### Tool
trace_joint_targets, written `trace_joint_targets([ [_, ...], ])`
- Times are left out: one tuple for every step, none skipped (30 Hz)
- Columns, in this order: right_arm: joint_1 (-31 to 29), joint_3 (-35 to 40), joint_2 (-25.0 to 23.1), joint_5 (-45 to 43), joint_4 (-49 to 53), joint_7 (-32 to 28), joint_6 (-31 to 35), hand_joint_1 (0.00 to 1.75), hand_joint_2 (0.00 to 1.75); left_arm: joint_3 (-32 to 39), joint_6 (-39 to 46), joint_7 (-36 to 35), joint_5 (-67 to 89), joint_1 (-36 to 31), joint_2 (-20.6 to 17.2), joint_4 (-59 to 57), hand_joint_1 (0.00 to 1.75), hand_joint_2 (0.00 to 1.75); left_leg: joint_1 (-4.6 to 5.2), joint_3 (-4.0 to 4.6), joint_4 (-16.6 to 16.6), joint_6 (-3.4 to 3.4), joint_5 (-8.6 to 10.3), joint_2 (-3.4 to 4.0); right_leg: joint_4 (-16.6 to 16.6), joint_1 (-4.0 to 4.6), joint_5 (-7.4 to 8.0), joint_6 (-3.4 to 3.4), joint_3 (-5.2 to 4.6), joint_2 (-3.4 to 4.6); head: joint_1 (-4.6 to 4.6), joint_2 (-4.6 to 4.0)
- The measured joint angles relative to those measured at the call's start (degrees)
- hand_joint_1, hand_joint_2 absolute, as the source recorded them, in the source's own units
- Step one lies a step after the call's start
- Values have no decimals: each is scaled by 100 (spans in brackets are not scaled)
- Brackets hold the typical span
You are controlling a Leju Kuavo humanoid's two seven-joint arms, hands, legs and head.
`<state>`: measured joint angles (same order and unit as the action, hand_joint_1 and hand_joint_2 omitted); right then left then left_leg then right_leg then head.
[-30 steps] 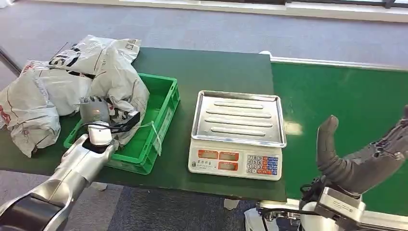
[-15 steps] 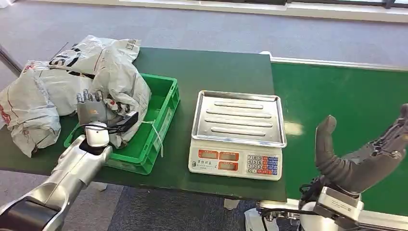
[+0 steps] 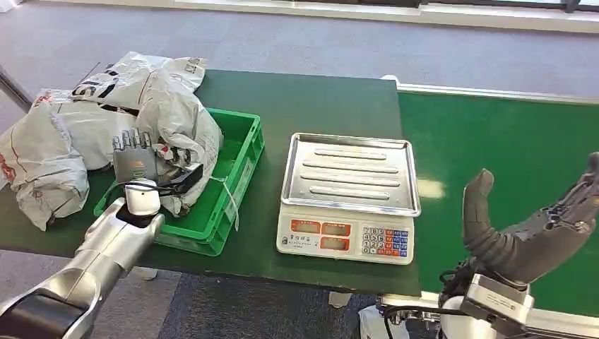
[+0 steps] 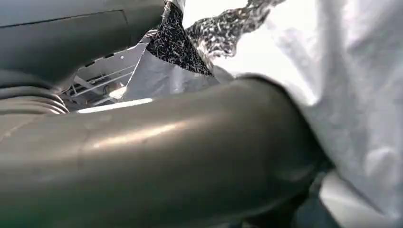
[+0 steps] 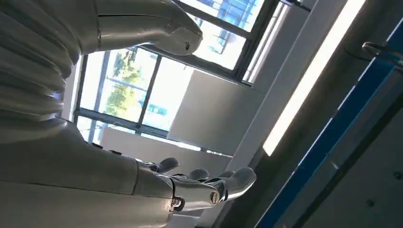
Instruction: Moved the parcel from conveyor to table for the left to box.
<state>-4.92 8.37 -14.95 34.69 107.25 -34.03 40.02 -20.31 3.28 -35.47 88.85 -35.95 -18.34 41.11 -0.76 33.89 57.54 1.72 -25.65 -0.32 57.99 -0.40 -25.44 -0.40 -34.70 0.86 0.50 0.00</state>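
Observation:
A crumpled grey parcel point(image 3: 176, 123) lies in the green crate point(image 3: 244, 152) on the dark table, spilling over its far rim. My left hand point(image 3: 138, 164) stands at the crate's near left corner, fingers straight and spread, against the parcel but not gripping it. The left wrist view has the thick thumb point(image 4: 166, 156) close beside the parcel's grey film point(image 4: 361, 95). My right hand point(image 3: 530, 233) hovers palm-up and open over the near edge of the green conveyor point(image 3: 508, 141), holding nothing. In the right wrist view the right hand point(image 5: 95, 180) has its fingers point(image 5: 209, 183) spread against windows.
More grey parcels point(image 3: 49, 152) are heaped on the table's left end beside the crate. A weighing scale point(image 3: 350, 194) with a steel pan stands between crate and conveyor. Bare table point(image 3: 311, 99) lies behind the scale.
My left hand's fingers have uncurled from the parcel and now stand straight. The parcel stays in the crate. My right hand has barely shifted.

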Motion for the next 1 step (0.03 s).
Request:
trace_joint_targets([
  [0, 0, 0, 0, 0, -2, 0, 0, 175, 0, -2, 0, 0, 0, 0, 0, 0, 0, 0, 0, 0, 0, 0, 0, 0, 0, 0, 0, 0, 0, 0, 0],
])
